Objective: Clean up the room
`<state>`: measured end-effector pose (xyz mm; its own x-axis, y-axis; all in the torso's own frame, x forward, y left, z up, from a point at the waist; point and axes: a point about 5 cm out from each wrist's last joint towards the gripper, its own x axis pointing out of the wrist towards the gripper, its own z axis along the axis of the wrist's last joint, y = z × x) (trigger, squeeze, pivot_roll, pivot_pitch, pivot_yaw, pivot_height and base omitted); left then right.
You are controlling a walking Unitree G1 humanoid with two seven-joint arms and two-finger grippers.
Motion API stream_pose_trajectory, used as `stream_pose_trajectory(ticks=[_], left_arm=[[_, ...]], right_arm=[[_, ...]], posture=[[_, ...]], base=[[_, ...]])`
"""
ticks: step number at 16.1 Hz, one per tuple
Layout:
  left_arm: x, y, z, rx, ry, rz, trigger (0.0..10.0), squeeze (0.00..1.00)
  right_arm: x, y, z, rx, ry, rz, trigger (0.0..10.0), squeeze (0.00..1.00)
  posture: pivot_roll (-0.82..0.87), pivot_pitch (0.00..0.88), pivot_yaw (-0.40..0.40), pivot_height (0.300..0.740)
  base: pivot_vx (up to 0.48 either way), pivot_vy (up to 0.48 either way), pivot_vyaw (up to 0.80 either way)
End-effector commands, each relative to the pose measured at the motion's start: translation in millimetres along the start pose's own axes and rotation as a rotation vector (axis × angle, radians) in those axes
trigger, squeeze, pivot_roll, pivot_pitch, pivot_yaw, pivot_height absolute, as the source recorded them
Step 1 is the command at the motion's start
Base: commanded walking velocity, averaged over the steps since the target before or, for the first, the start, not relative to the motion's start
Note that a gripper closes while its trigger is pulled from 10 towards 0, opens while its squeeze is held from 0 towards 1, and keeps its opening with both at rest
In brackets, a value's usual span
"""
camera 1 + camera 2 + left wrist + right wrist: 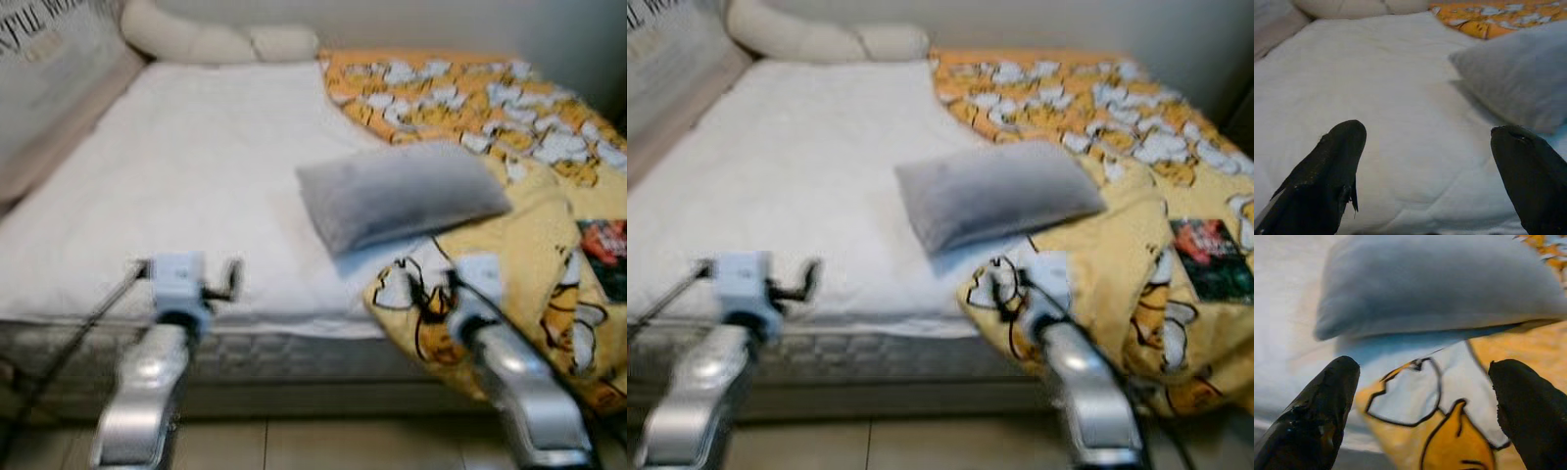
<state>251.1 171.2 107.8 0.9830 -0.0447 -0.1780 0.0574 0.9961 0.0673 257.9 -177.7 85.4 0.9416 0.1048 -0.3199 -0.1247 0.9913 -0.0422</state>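
A bed with a white sheet (196, 176) lies before me. On its middle rests a grey pillow (397, 191), partly on a yellow cartoon-print blanket (534, 211) bunched over the right side and hanging off the front edge. My left gripper (1425, 161) is open over the white sheet near the bed's front edge, left of the pillow (1518, 73). My right gripper (1422, 401) is open well above the blanket's front fold (1449, 431), in front of the pillow (1440, 284). Both silver arms reach forward, left (147, 392) and right (524, 392).
A cream bolster (211, 39) lies along the head of the bed. A padded wall panel with lettering (44, 59) runs along the left. A dark book or card (602, 250) lies on the blanket at the right. Tiled floor (323, 446) shows below the mattress edge.
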Motion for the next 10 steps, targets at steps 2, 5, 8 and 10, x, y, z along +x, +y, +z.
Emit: stream_pose_trajectory(ticks=[2, 5, 8, 10], left_arm=[[1.0, 7.8, 4.7, 0.027, -0.015, 0.013, 10.0, 0.0], [0.9, 7.3, 2.4, 0.019, -0.015, 0.023, 10.0, 0.0], [1.6, 7.5, 3.1, 0.015, -0.015, 0.021, 10.0, 0.0], [3.2, 7.2, 3.5, 0.019, -0.016, 0.017, 10.0, 0.0]], right_arm=[[3.0, 7.7, 6.7, -0.001, -0.023, 0.028, 10.0, 1.0], [2.9, 8.4, 2.4, -0.002, -0.014, 0.027, 10.0, 1.0], [5.6, 10.2, 6.4, 0.004, -0.026, 0.026, 10.0, 1.0], [6.9, 11.5, 6.8, 0.002, -0.027, 0.031, 10.0, 1.0]], posture=[[-0.08, 0.0, -0.021, 0.74], [-0.08, 0.0, -0.017, 0.74], [-0.09, 0.0, -0.007, 0.74], [-0.08, 0.0, -0.013, 0.74]], base=[[0.319, 0.0, 0.0], [0.316, 0.0, 0.0], [0.312, 0.0, 0.0], [0.313, 0.0, 0.0]])
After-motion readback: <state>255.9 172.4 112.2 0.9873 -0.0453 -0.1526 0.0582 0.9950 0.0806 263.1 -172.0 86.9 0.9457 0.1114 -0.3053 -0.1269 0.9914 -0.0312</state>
